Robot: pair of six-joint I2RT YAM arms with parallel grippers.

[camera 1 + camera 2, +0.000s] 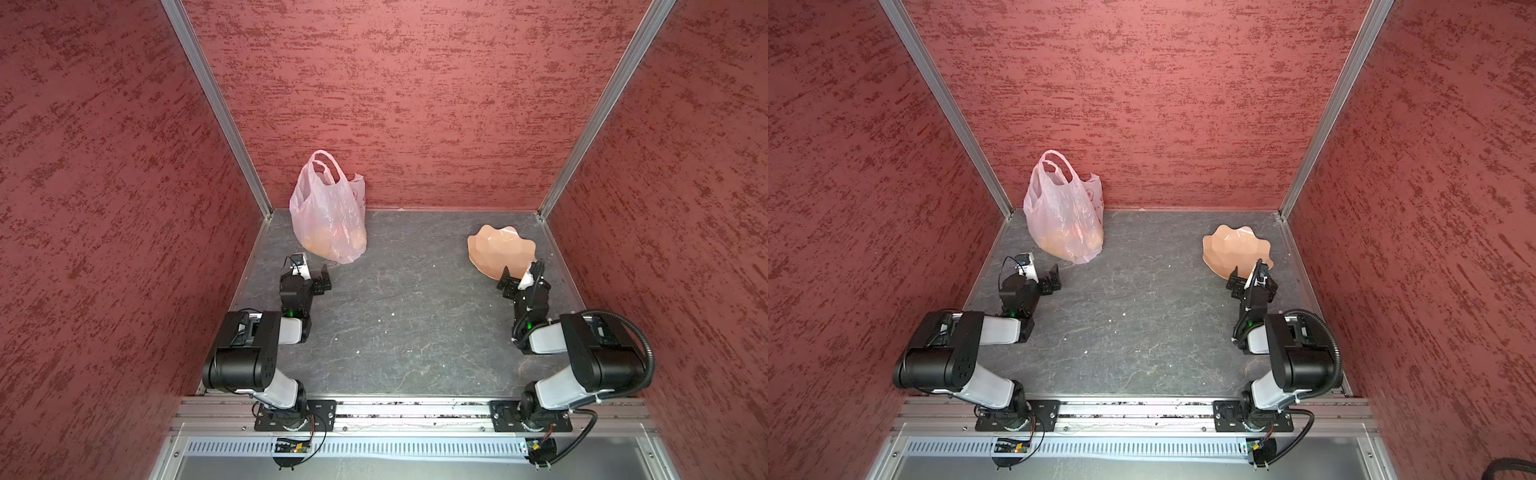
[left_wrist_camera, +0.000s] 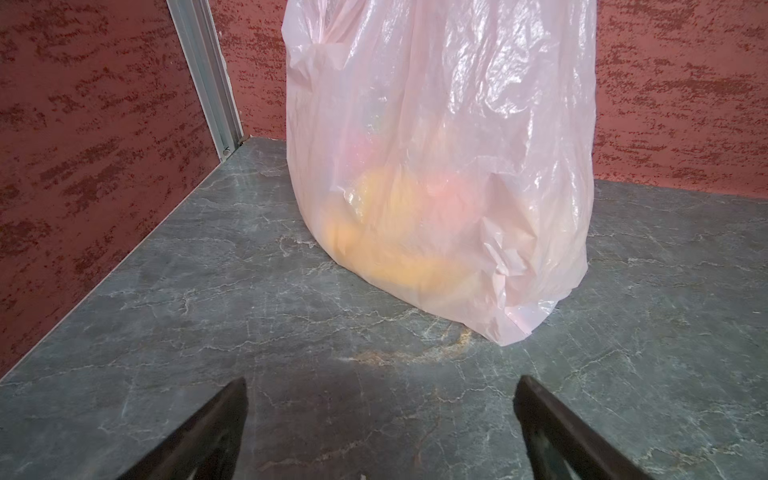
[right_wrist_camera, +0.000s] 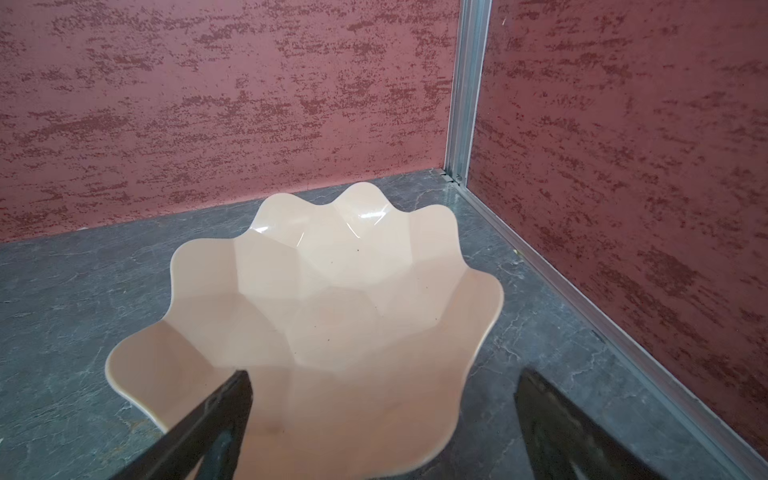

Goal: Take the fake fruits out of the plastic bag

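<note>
The plastic bag (image 1: 328,208) (image 1: 1064,208) stands upright at the back left of the table, pale pink and translucent, its two loop handles up. The fake fruits (image 1: 332,241) (image 1: 1071,241) (image 2: 386,249) show only as blurred yellow-orange and reddish shapes through its lower part. My left gripper (image 1: 309,272) (image 1: 1038,272) (image 2: 382,382) is open and empty, low over the table a short way in front of the bag. My right gripper (image 1: 519,272) (image 1: 1250,274) (image 3: 384,374) is open and empty at the near rim of the dish.
A peach wavy-edged dish (image 1: 496,245) (image 1: 1233,245) (image 3: 332,270) sits empty at the back right. Red textured walls close the table on three sides, with aluminium posts in the back corners. The bag stands close to the back wall.
</note>
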